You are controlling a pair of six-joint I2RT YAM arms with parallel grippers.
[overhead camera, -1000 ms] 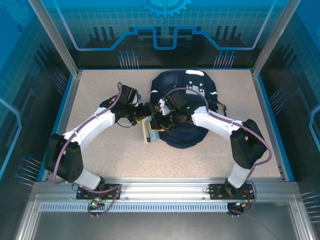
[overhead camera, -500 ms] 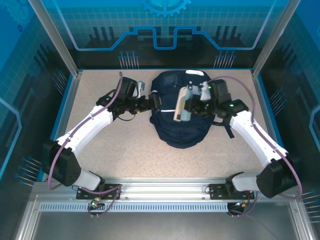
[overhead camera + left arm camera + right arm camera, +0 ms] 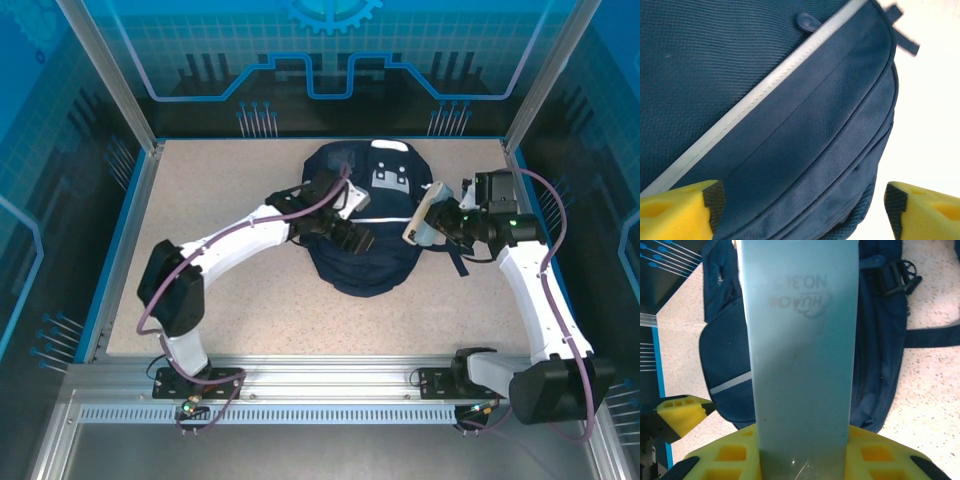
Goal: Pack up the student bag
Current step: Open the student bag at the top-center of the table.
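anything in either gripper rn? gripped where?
Right gripper is shut on a pale blue flat box, clamped across one end between its yellow pads. Left gripper is open over the student bag, holding nothing.

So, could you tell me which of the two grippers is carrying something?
The right gripper, shut on a pale blue box; the left gripper is open and empty over the student bag.
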